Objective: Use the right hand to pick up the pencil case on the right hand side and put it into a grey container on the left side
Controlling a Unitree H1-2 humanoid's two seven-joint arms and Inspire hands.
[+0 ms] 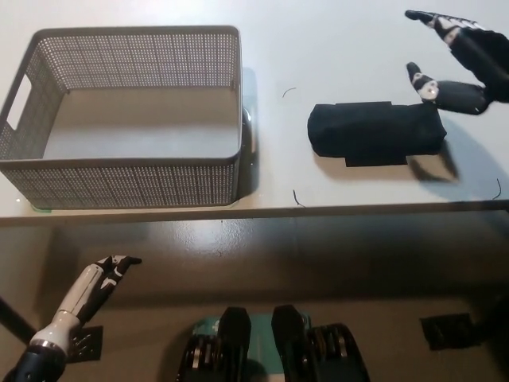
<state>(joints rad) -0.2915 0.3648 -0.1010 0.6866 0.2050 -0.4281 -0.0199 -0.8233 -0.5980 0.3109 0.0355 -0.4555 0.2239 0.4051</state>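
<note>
A black pencil case (374, 133) lies flat on the white table (334, 48), right of centre. My black right hand (455, 62) hovers over the table's upper right, just above and to the right of the case, its fingers spread apart and holding nothing. The grey perforated container (123, 117) stands on the left of the table with nothing inside. My white left hand (102, 278) hangs low at the lower left, below the table's front edge, with its fingers curled in.
The table's front edge (254, 213) runs across the middle of the picture. Thin pen marks (290, 92) outline a patch around the case. A bare strip of table separates container and case.
</note>
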